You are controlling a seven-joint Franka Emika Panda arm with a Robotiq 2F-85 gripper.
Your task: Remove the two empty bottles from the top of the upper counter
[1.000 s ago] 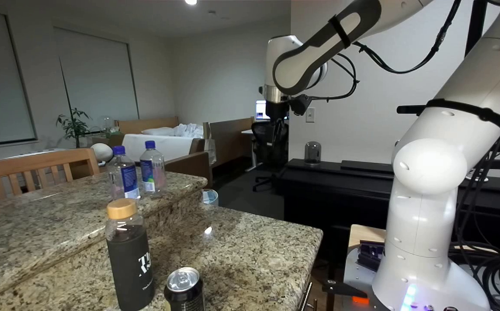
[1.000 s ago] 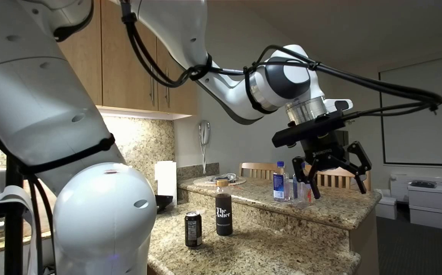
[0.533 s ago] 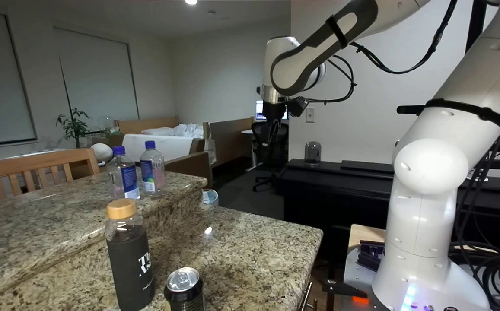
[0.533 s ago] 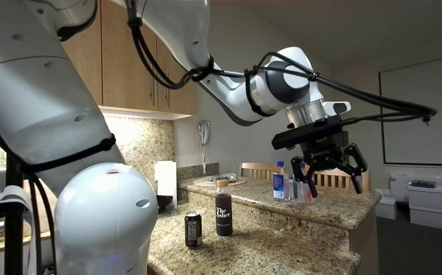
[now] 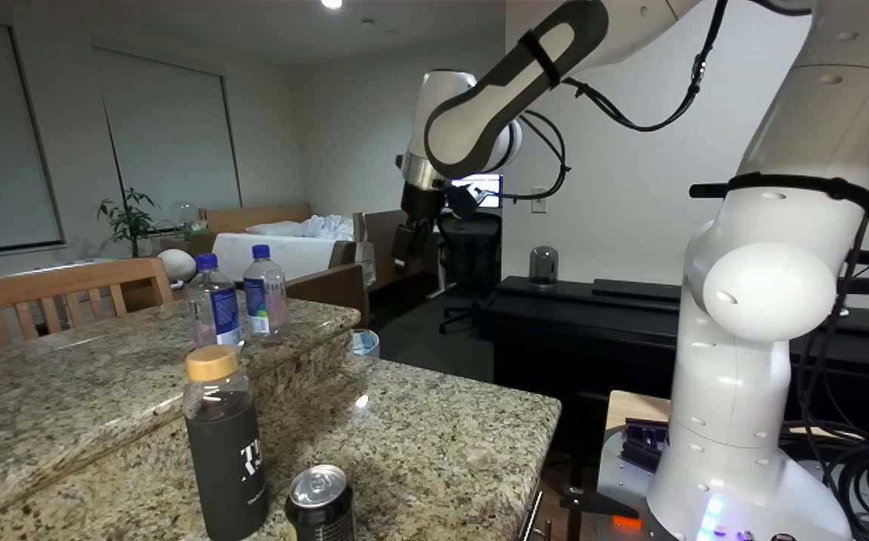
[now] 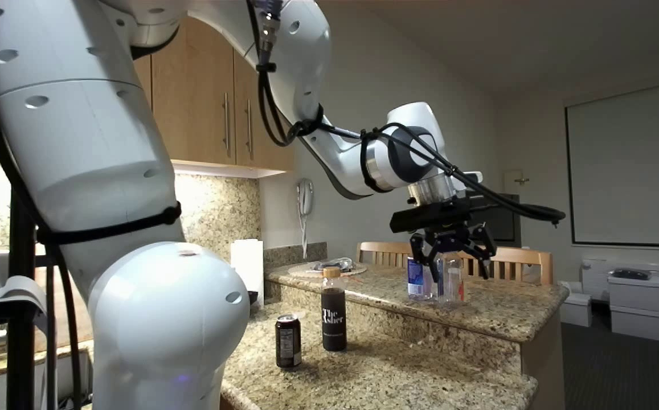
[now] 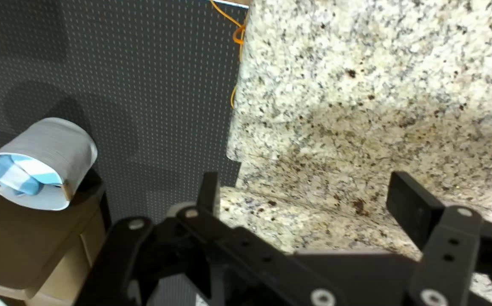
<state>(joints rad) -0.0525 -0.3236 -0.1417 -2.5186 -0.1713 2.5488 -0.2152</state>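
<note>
Two clear plastic bottles with blue labels and caps stand upright side by side on the upper counter [image 5: 96, 376] near its end. In an exterior view they are the left bottle [image 5: 214, 308] and the right bottle [image 5: 265, 294]. In an exterior view both bottles [image 6: 418, 279] [image 6: 451, 280] have their caps hidden behind the gripper. My gripper [image 6: 459, 274] is open and empty. In an exterior view the gripper [image 5: 408, 252] hangs to the right of the bottles, apart from them. In the wrist view the granite step lies below the open fingers [image 7: 307, 195]; no bottle shows there.
A dark flask with tan cap [image 5: 225, 458] and a black can [image 5: 321, 503] stand on the lower counter [image 5: 434, 428]. A wooden chair [image 5: 66, 289] stands behind the upper counter. A white bin [image 7: 54, 148] shows beyond the counter's end.
The arm has swung toward the bottles: the gripper moved left and a little lower in both exterior views, and now covers the caps in one of them. The bottles have not moved.
</note>
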